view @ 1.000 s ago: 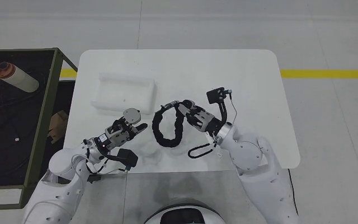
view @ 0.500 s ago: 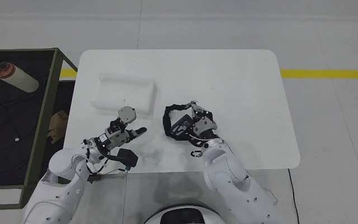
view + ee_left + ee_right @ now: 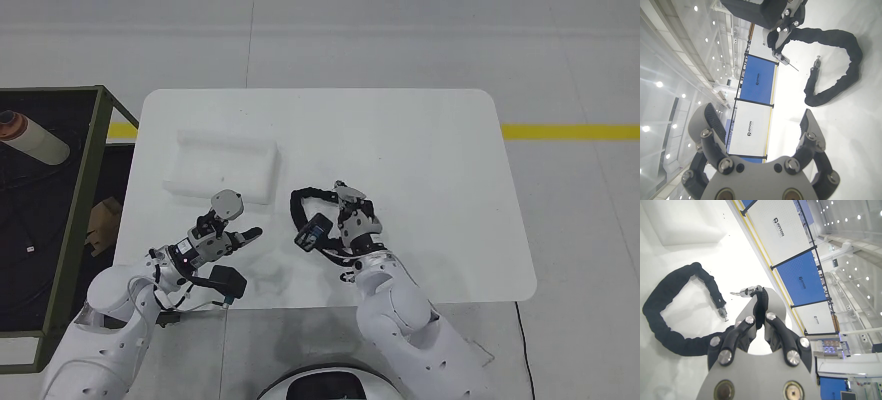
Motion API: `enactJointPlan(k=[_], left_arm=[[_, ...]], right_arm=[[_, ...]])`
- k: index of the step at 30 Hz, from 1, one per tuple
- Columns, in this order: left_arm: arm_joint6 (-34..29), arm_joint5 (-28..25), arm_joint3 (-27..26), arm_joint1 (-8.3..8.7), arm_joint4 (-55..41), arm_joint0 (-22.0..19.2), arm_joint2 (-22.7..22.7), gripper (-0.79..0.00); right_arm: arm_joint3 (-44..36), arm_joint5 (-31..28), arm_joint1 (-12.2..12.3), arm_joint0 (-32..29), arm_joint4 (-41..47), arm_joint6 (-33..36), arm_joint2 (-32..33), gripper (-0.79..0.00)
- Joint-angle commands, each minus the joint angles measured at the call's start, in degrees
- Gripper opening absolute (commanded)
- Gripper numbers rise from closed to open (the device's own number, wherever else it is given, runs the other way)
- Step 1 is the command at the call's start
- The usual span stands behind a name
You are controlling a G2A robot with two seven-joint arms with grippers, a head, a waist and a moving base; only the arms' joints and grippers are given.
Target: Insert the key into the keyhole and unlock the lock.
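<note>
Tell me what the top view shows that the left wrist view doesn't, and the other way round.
Top view, not left wrist: the foam tray and the bin beside the table. Left wrist, not top: the metal pin at the chain lock's free end, and blue wall panels. Both: the open left gripper and the right gripper shut on the chain lock.

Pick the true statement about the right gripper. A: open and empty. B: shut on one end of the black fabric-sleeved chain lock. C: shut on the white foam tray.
B: the right gripper is clamped on the black fabric-sleeved chain lock at its metal-headed end.
</note>
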Motion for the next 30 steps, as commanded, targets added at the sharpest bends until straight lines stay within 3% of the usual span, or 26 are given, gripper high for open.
enactJointPlan(k=[1,5,6,7,12,20,24,25,26,30], left_arm=[[0.0,0.0,0.0,0.0,0.0,0.0,0.0,0.0],[0.0,0.0,0.0,0.0,0.0,0.0,0.0,0.0],[0.0,0.0,0.0,0.0,0.0,0.0,0.0,0.0],[0.0,0.0,0.0,0.0,0.0,0.0,0.0,0.0],[0.0,0.0,0.0,0.0,0.0,0.0,0.0,0.0],[0.0,0.0,0.0,0.0,0.0,0.0,0.0,0.0],[0.0,0.0,0.0,0.0,0.0,0.0,0.0,0.0],[0.0,0.0,0.0,0.0,0.0,0.0,0.0,-0.001],[0.0,0.0,0.0,0.0,0.0,0.0,0.0,-0.001],[0.0,0.0,0.0,0.0,0.0,0.0,0.0,-0.001]], right_arm=[[0.3,1.1,-0.2,0.3,1.6,-0.1,0.7,-0.785],[1.7,2.2,-0.6,1.0,4.7,-0.8,1.6,-0.785],[1.9,3.1,-0.8,1.1,6.4,-0.8,1.9,-0.529],[2.3,3.9,-1.0,1.5,7.4,-0.9,2.2,0.0],[3.4,5.9,-1.7,2.4,15.3,-1.6,3.8,0.0],[1.7,10.9,-2.1,0.8,18.0,-6.9,5.7,0.0],[0.2,10.8,-2.5,-1.0,31.0,-6.7,7.5,0.0],[0.2,10.8,-2.5,-1.0,31.0,-6.7,7.5,-0.034],[0.2,10.9,-2.5,-1.0,28.5,-6.9,7.5,-0.017],[0.1,10.8,-2.5,-1.1,32.5,-6.6,7.5,-0.001]])
